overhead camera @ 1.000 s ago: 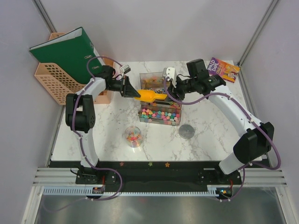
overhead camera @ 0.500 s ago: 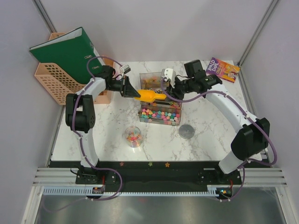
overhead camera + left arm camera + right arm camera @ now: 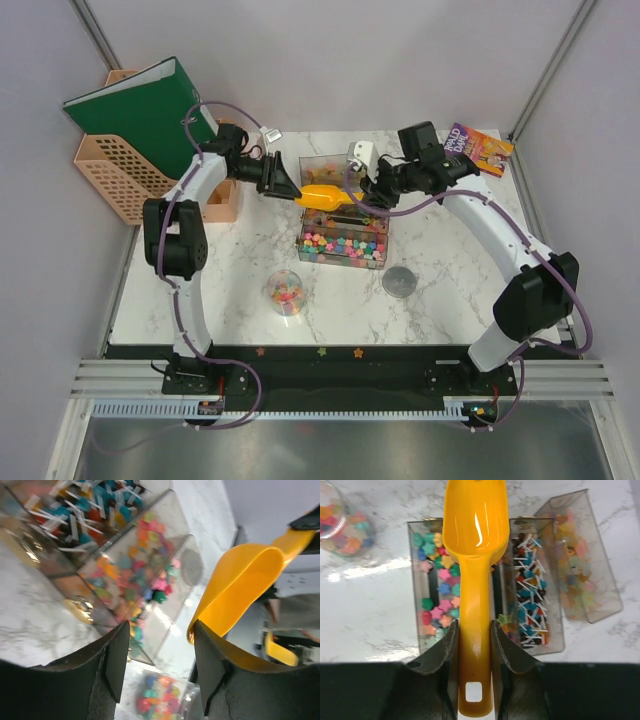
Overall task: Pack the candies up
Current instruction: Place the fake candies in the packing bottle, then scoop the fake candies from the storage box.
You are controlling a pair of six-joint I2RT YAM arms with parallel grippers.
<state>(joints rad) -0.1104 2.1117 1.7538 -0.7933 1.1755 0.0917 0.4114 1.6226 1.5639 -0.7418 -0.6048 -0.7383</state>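
The candies (image 3: 438, 591) are small coloured stars filling one compartment of the clear divided box (image 3: 343, 243). More candies (image 3: 285, 293) sit in a clear cup (image 3: 339, 524) on the table in front of the box. My right gripper (image 3: 474, 645) is shut on the handle of the orange scoop (image 3: 475, 527), holding it level over the box with its bowl empty. My left gripper (image 3: 160, 665) is open just left of the scoop bowl (image 3: 240, 587), whose rim lies against the inner side of the right finger (image 3: 209, 670). The rim is still between its jaws.
The box's other compartments hold stick sweets (image 3: 532, 575) and pale sweets (image 3: 577, 565). A grey round lid (image 3: 400, 281) lies to the right of the cup. A green binder (image 3: 140, 110) in an orange basket (image 3: 105, 170) stands at back left, and a book (image 3: 478, 148) at back right.
My left gripper has opened, let go of the scoop bowl and drawn back a little. My right gripper has shut on the scoop handle.
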